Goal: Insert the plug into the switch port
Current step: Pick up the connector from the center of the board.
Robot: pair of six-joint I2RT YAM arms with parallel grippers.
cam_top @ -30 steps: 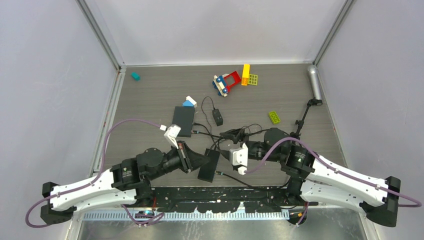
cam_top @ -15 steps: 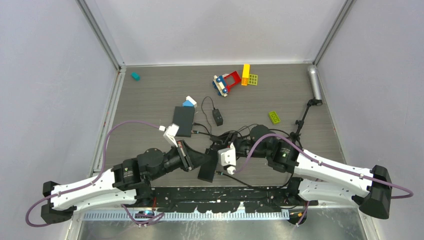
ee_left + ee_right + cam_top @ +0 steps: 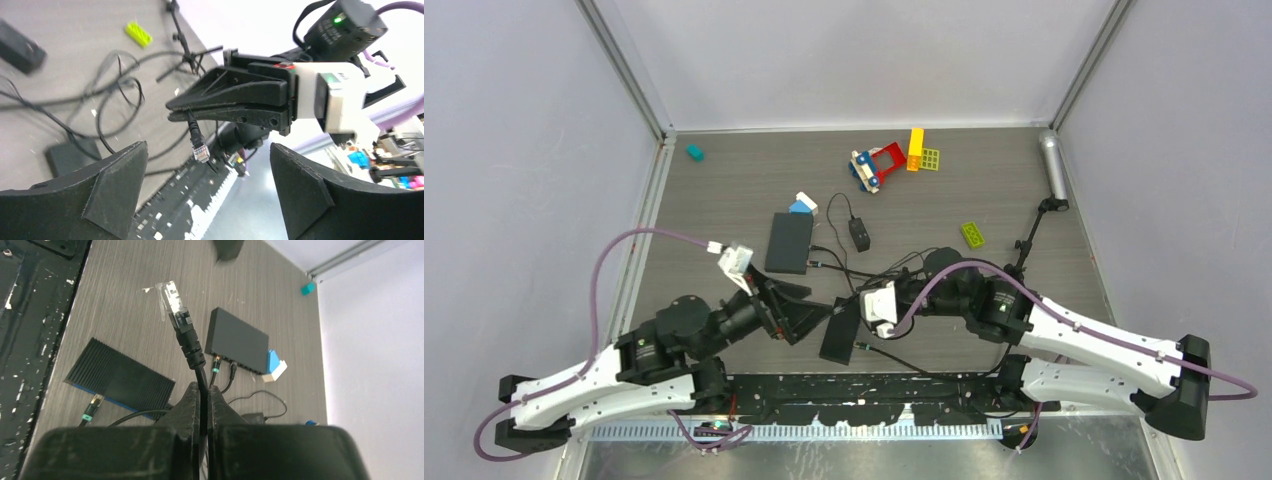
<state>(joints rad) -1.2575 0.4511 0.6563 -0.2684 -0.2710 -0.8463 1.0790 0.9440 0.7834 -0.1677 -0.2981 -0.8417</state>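
Note:
My right gripper (image 3: 202, 390) is shut on a black network cable just behind its clear plug (image 3: 173, 297), which sticks up past the fingertips above the table. In the left wrist view the same plug (image 3: 200, 149) hangs from the right gripper's closed fingers (image 3: 230, 102), between the spread fingers of my open left gripper (image 3: 207, 150), touching neither. From above, the left gripper (image 3: 799, 310) and right gripper (image 3: 852, 300) face each other tip to tip over a ribbed black box (image 3: 841, 328). The flat black switch (image 3: 239, 345) lies beyond, with two cables in its ports.
A ribbed black box (image 3: 120, 377) with a teal-booted cable lies near the front rail. Tangled black cables (image 3: 904, 265) and a power adapter (image 3: 859, 235) sit mid-table. Toy bricks (image 3: 884, 160), a green brick (image 3: 972, 234), a teal block (image 3: 694, 152) and a silver cylinder (image 3: 1052, 165) lie farther back.
The left gripper has opened and drawn back to the left. The right gripper has moved left and shut on the cable behind the plug.

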